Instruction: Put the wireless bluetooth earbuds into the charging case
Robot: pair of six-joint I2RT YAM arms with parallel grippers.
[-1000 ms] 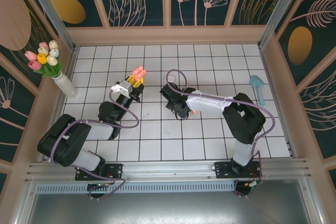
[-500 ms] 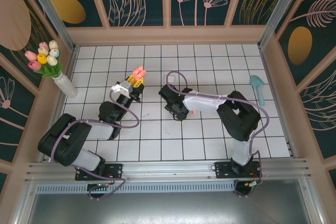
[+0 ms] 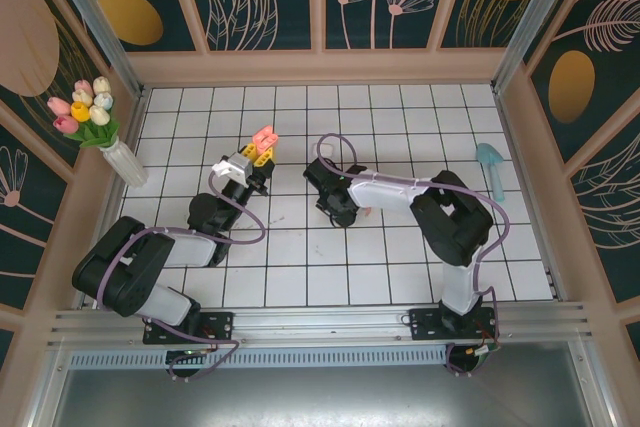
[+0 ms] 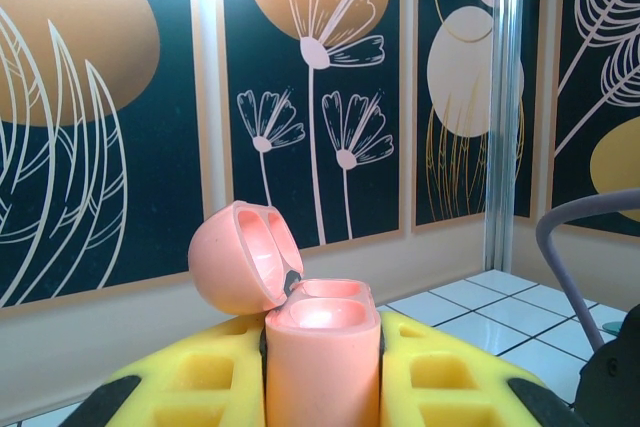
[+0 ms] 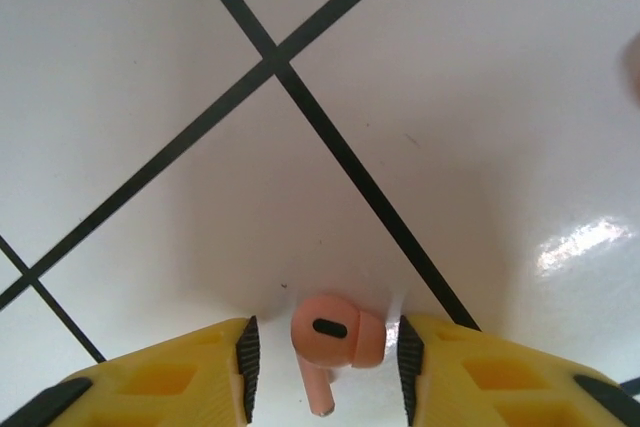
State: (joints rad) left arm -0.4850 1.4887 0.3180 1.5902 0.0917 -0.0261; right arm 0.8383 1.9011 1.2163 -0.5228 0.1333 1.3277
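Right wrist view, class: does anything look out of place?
A salmon-pink earbud lies loose on the white tile between the right gripper's open fingers, outside the charging case that the left gripper holds with its lid open.

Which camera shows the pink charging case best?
Left wrist. The charging case sits close up, clamped in the left gripper, its lid hinged open. Top external shows it from above as a small pink shape at that gripper's tip. Right wrist looks down at floor tiles and a pink earbud.

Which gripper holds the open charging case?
The left gripper, shut on the open pink case; the right gripper straddles a pink earbud on the tiles.
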